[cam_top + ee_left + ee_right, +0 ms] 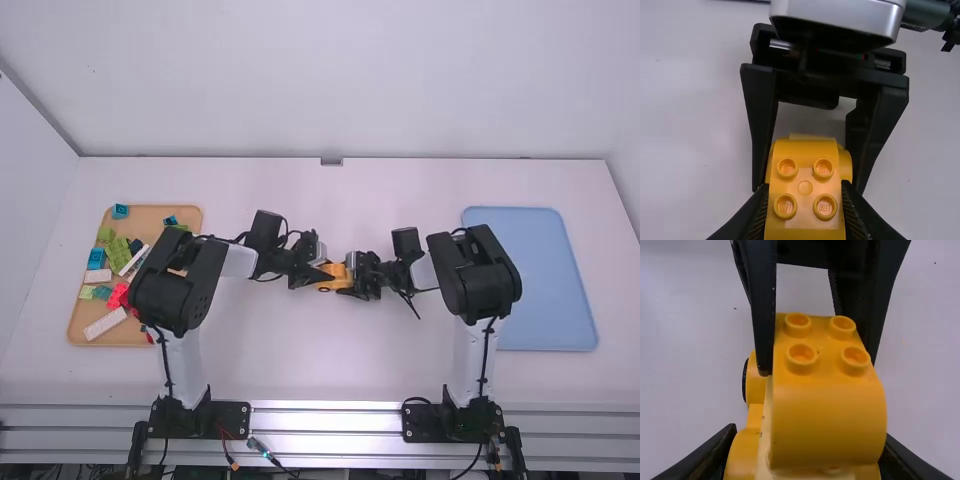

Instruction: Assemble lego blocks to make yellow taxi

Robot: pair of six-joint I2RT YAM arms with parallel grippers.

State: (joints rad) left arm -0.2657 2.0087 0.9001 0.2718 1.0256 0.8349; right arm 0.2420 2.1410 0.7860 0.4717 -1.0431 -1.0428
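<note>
In the high view my left gripper (321, 270) and right gripper (352, 275) meet at the yellow car (333, 279) near mid-table. My left gripper (805, 200) is shut on a rounded yellow block (805, 187) with four studs, one finger at each side. The right gripper's black fingers (759, 120) stand beyond it in the left wrist view. That same rounded block (827, 415) sits over the wheeled yellow car base (747, 450) in the right wrist view, where my right gripper (807, 460) is shut on the base. How firmly block and base are joined is hidden.
On the left, a wooden tray (88, 332) holds loose blocks in green, red, blue and white, partly under the left arm. A blue tray (550, 280) lies on the right, beside the right arm (475, 280).
</note>
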